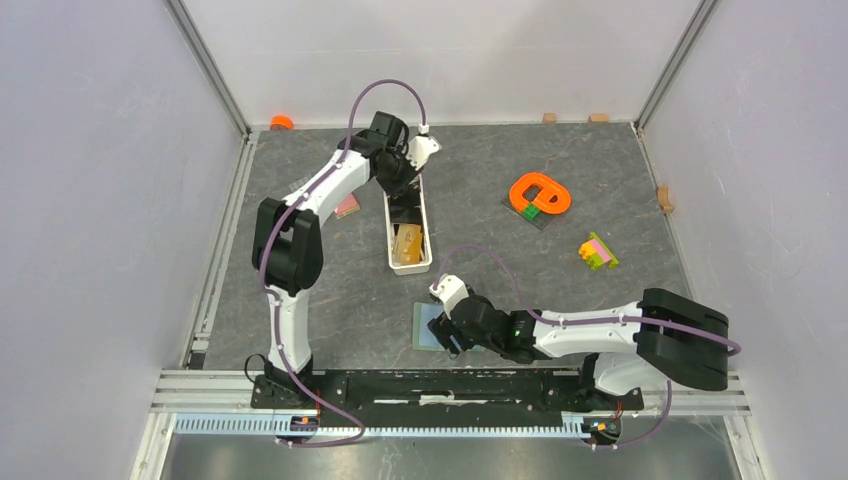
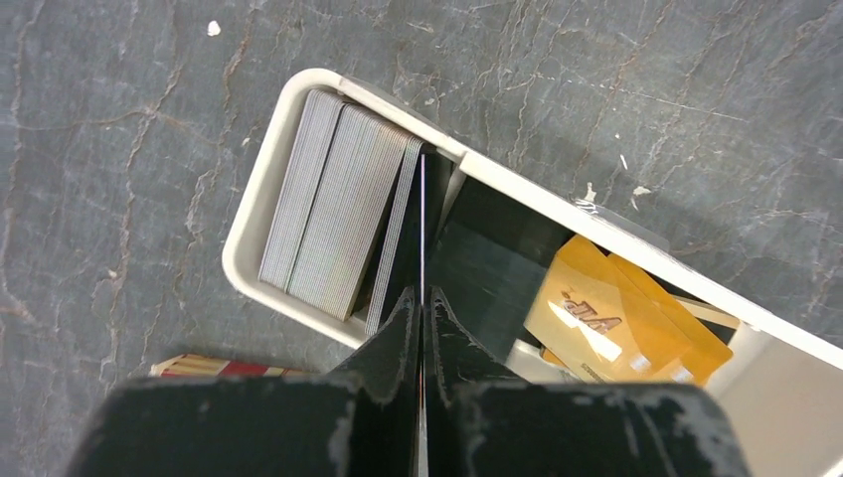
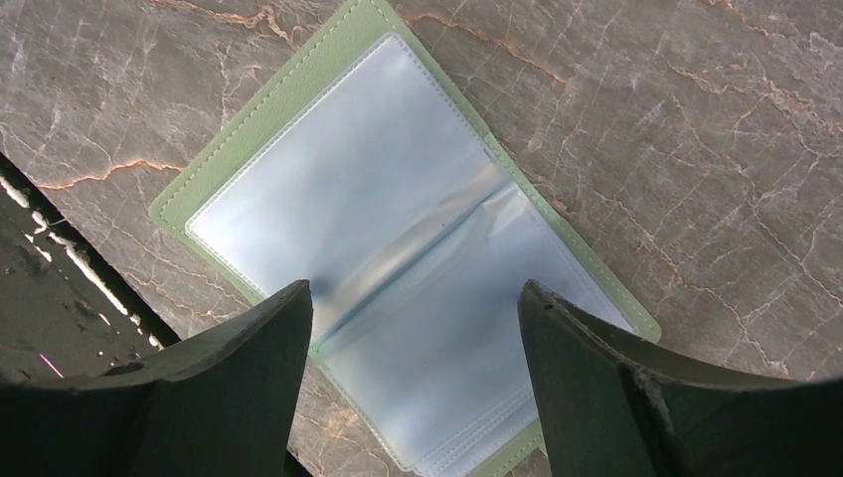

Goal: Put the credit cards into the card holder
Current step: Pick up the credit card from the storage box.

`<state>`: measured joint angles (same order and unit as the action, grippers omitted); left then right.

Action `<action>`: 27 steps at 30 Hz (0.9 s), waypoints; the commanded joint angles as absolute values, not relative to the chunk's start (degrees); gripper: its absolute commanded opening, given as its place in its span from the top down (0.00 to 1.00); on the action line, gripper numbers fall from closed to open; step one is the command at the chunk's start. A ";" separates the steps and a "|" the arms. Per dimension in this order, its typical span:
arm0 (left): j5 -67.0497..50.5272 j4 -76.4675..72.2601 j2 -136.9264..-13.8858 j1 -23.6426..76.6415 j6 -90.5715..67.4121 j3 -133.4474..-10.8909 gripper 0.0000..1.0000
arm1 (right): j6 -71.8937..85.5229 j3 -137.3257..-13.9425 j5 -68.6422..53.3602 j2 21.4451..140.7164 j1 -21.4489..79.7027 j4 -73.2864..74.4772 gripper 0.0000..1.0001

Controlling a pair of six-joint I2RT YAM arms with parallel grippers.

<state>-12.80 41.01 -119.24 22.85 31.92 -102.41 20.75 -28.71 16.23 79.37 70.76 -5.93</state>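
Observation:
The green card holder [image 3: 398,248] lies open on the table, pale blue plastic sleeves up; it also shows in the top view [image 1: 430,325]. My right gripper [image 3: 416,298] is open just above it, one finger over each side. My left gripper [image 2: 422,298] is shut on the edge of a thin black card [image 2: 421,219] standing on edge in the white tray [image 2: 253,214]. A stack of cards on edge [image 2: 338,214] fills the tray's end. Tan cards [image 2: 596,308] and a black card [image 2: 487,278] lie flat beside it. In the top view the left gripper [image 1: 405,190] is at the tray's far end.
The long white tray [image 1: 423,205] stands at middle left. An orange ring toy [image 1: 540,195] and a coloured block toy [image 1: 597,251] lie at the right. A red striped object [image 1: 347,207] lies left of the tray. Metal rails edge the table.

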 commanded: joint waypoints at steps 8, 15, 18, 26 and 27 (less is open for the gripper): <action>-11.49 42.36 -110.00 22.47 24.99 -103.15 0.98 | 19.60 -30.12 17.98 72.68 70.60 -3.30 0.13; -15.62 39.50 -102.54 22.45 14.45 -98.97 0.98 | 17.64 -31.72 19.58 66.76 68.70 -0.19 0.09; -18.58 34.97 -96.33 22.59 6.67 -93.32 0.98 | 16.23 -31.40 18.70 62.54 65.38 1.20 0.05; -29.60 -4.46 -74.43 23.74 -25.87 -60.10 0.98 | 15.16 -30.68 7.47 51.91 50.19 -3.94 0.02; -30.91 -10.39 -72.80 24.34 -29.33 -56.80 0.98 | 16.23 -30.55 5.56 51.19 48.92 -5.77 0.02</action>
<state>-23.07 16.86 -79.77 23.03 -7.38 -68.88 15.94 -29.08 12.75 54.17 53.28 0.27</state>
